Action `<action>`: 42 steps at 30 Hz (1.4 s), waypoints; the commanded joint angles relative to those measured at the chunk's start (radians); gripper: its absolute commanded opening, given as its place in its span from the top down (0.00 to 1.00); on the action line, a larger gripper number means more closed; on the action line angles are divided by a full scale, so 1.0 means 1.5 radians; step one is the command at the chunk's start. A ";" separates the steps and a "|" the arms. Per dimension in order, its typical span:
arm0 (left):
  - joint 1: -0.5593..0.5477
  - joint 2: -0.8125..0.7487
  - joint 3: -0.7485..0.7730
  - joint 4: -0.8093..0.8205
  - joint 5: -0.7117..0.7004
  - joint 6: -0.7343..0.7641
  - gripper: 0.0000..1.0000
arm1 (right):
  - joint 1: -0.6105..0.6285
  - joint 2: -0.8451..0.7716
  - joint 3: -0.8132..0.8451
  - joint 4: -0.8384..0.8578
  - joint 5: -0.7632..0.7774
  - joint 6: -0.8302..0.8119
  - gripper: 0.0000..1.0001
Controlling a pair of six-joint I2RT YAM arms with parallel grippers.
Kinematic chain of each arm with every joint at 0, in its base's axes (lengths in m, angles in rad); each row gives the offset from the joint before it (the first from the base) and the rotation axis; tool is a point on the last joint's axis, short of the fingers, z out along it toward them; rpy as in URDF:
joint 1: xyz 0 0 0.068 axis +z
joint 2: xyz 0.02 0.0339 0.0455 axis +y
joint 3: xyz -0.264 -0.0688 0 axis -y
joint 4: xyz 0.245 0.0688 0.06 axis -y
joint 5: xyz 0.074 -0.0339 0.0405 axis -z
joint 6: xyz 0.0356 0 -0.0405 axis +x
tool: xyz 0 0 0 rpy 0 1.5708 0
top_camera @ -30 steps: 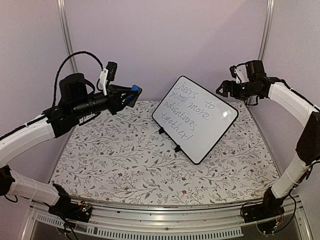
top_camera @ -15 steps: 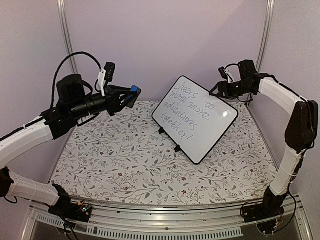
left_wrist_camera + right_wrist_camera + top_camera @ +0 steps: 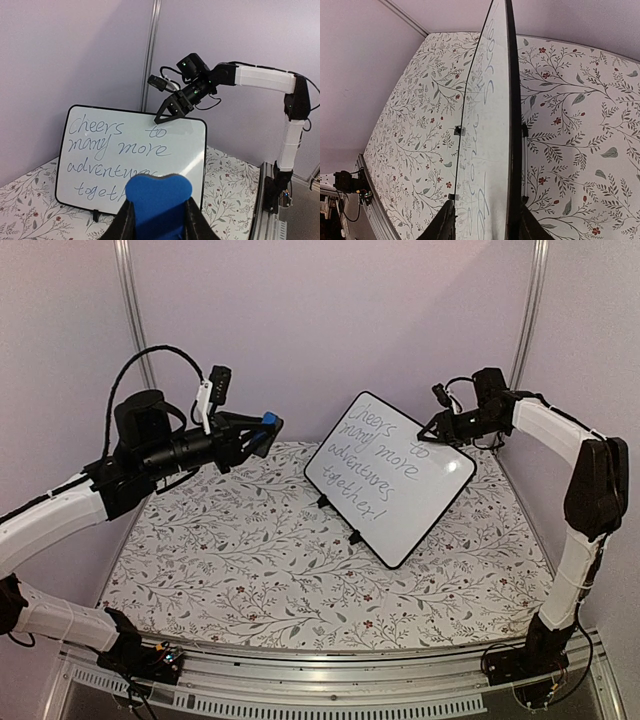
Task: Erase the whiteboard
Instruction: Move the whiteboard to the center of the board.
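The whiteboard (image 3: 390,478) stands tilted on small black feet at the back middle of the table, with grey handwriting across it. From the left wrist view the whiteboard (image 3: 130,155) faces the camera, and my right gripper (image 3: 165,112) is at its top edge. In the right wrist view the whiteboard (image 3: 490,125) runs edge-on between my right gripper's (image 3: 482,220) fingers, which are still closing on it. My left gripper (image 3: 262,430) hovers to the left of the board, apart from it, shut on a blue eraser (image 3: 157,200).
The table (image 3: 250,560) has a floral cover. Purple walls and two metal posts (image 3: 130,300) close in the back. The right arm (image 3: 560,430) reaches over the back right corner.
My right gripper has moved left and down onto the whiteboard's top edge and is closing on it. The left arm and eraser have barely moved.
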 commanded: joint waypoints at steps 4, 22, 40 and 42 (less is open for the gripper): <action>-0.008 0.004 -0.014 0.020 0.007 -0.004 0.81 | 0.002 -0.007 -0.001 -0.014 -0.055 0.003 0.82; -0.009 0.017 0.009 -0.019 -0.047 -0.016 0.82 | 0.061 -0.028 -0.034 -0.088 -0.097 0.057 1.00; -0.008 0.024 0.017 -0.041 -0.085 -0.023 0.84 | 0.098 -0.025 -0.023 -0.107 -0.247 0.106 1.00; -0.008 0.027 0.017 -0.042 -0.094 -0.026 0.84 | 0.107 -0.028 -0.034 -0.109 -0.229 0.104 1.00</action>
